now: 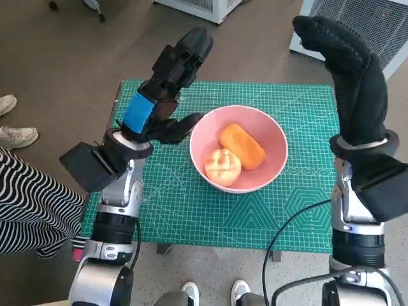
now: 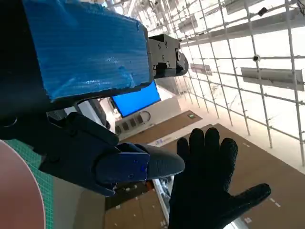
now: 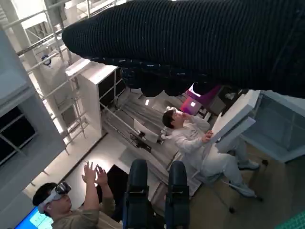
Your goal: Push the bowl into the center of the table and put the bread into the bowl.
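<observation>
Looks basically done: the pink bowl (image 1: 239,148) sits mid-table on the green mat (image 1: 306,210) with both bread pieces (image 1: 233,155) inside. The left hand (image 1: 164,95) is held well above the bowl, fingers loose and empty; the right hand (image 1: 350,76) is raised well off, spread, holding nothing.

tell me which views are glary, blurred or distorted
Head view: even light, sharp on the bowl and bread, soft shadows, slight wide-angle bend at the edges. Left wrist view: windows blown out, the left hand close and soft. Right wrist view: bright glare in one corner, the glove a dark band.
</observation>
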